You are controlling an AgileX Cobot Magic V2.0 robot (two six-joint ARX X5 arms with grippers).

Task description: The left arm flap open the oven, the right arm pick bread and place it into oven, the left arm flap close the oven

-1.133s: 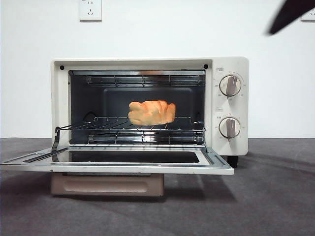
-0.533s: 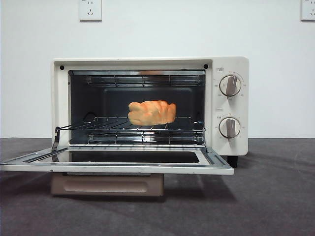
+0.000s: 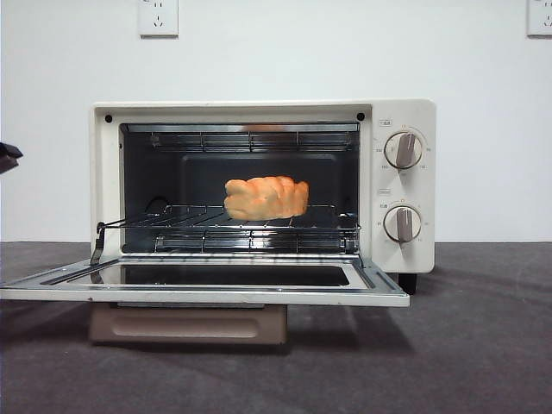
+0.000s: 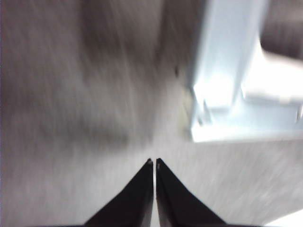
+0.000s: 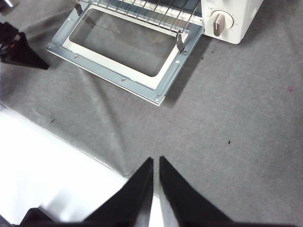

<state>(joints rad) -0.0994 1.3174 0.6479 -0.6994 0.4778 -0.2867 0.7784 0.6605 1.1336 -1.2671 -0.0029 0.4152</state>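
Front view: the oven (image 3: pixel 263 185) stands with its door (image 3: pixel 205 285) dropped flat toward the camera, the beige handle (image 3: pixel 188 325) hanging below the door's front edge. The bread (image 3: pixel 266 197) lies on the wire rack (image 3: pixel 228 220) inside the cavity, about mid-width, touching nothing but the rack. Two knobs (image 3: pixel 403 150) sit on the panel beside the cavity. A black tip (image 3: pixel 8 157) pokes in at the side edge, level with the upper cavity and well apart from the bread — which arm it belongs to cannot be told here.

Left wrist view: heavily blurred. The left gripper (image 4: pixel 155 163) has its jaws pressed almost together, only a hairline slit between them, holding nothing. It hangs over grey table cloth (image 4: pixel 85 123); a pale corner of the oven (image 4: pixel 227 94) lies ahead and to one side of the tips, not touching.

Right wrist view: the right gripper (image 5: pixel 155 161) is likewise nearly closed and empty, a thin gap between the jaws. It hovers above the cloth near its white edge (image 5: pixel 47 175), well back from the open door (image 5: pixel 128 47) ahead. The other arm's gripper (image 5: pixel 19 47) shows dark just beside the door's far corner
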